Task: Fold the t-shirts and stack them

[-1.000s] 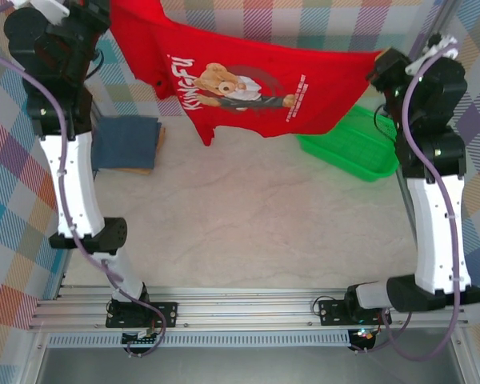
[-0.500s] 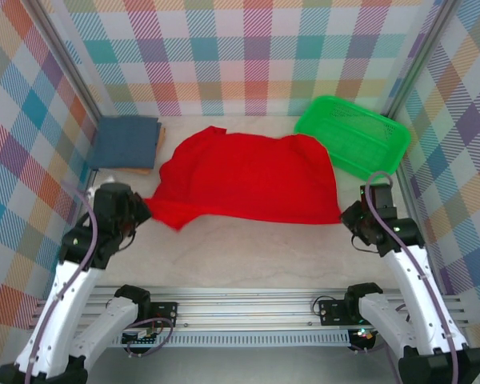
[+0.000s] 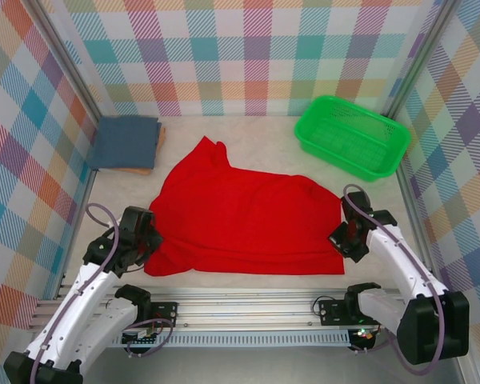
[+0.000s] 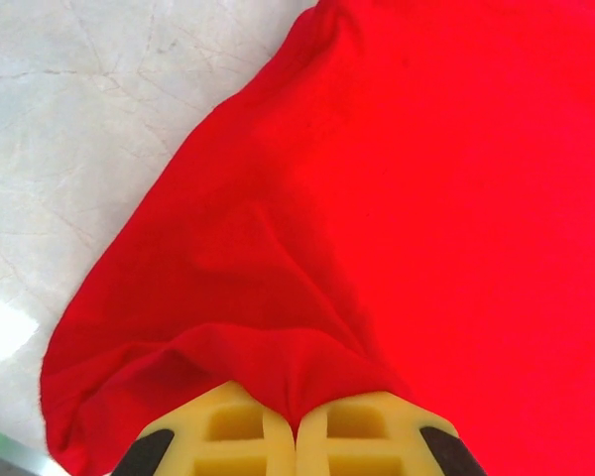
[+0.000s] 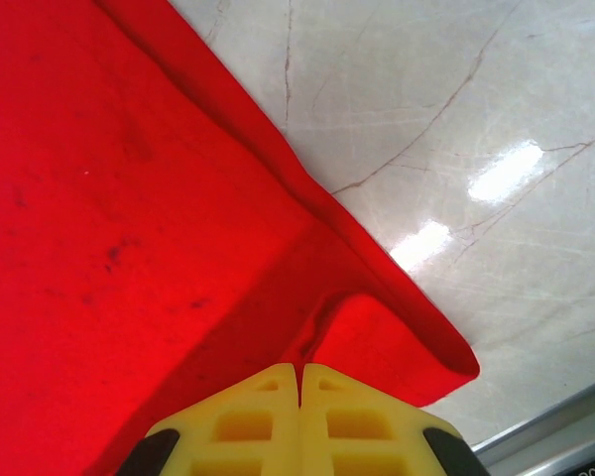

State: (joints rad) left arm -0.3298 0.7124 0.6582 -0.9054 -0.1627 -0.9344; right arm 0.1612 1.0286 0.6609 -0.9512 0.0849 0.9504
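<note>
The red t-shirt (image 3: pixel 248 220) lies spread on the table (image 3: pixel 264 138) near its front edge. The left gripper (image 4: pixel 296 412) has its fingers closed on the near left corner, and the right gripper (image 5: pixel 299 377) is clamped on the near right corner. The folded slate-blue t-shirt (image 3: pixel 126 142) rests far left

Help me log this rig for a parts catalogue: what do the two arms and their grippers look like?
Both the left arm and right arm have smooth white link shells joined by black joint housings, and a lilac cable loops along each. The left gripper and right gripper have yellow fingers moulded with rectangular recesses, on black mounts.
</note>
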